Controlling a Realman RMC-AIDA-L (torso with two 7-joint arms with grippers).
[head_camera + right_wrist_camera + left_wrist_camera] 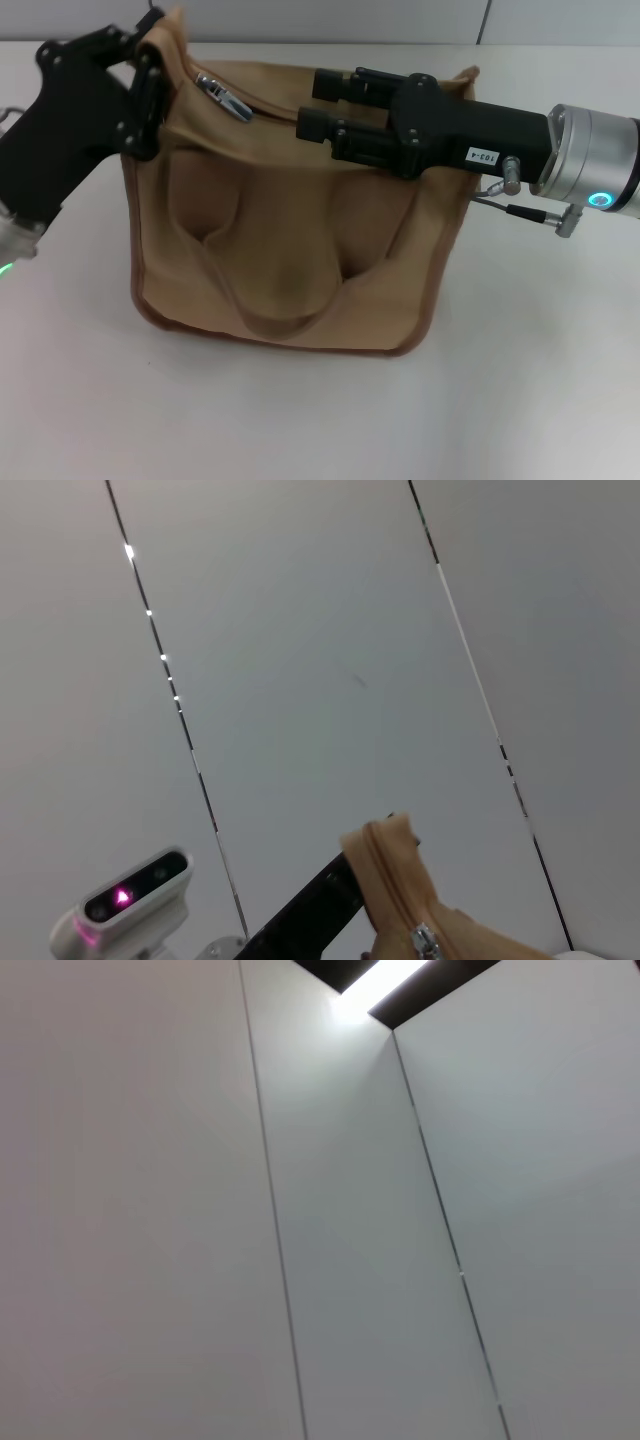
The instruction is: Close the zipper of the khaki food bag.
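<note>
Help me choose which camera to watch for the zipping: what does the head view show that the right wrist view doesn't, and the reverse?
Only the head view shows the whole khaki bag on the table, the left hand pinching its left top corner, and the right hand reaching along the top edge. Only the right wrist view shows a small white camera unit. Both show the metal zipper pull near that pinched corner.

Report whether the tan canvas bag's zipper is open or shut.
Mostly open, as far as shows: the silver metal slider sits near the end of the tan canvas bag held by the left hand.
</note>
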